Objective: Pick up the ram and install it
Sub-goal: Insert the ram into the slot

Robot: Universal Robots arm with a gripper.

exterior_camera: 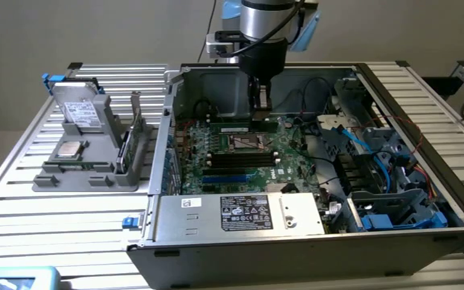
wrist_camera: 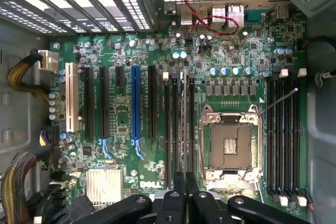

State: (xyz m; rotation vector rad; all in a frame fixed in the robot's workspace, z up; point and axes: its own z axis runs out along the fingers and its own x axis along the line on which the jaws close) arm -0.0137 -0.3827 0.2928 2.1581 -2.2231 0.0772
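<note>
Here, the ram stands on edge at the memory slots

The gripper [exterior_camera: 260, 110] is clenched on the ram [exterior_camera: 232, 128] inside the open computer case [exterior_camera: 224, 90]. In the exterior view this is at upper centre, held above the slots on the near side of the CPU socket [exterior_camera: 244, 143]. From the wrist, the ram's thin top edge runs in line with the black memory slots [wrist_camera: 168, 124] beside the socket. It is not yet seated.

It should handle as light and stiff but fragile. The best hold is probably the bare long edges near mid-length, clear of the chips and contacts.

Room is tight. Neighbouring slots flank it closely, the socket lever [wrist_camera: 278, 100] lies near, and blue cables [exterior_camera: 351, 142] crowd the exterior view's right. Straight up and down looks like the freest path.
</note>
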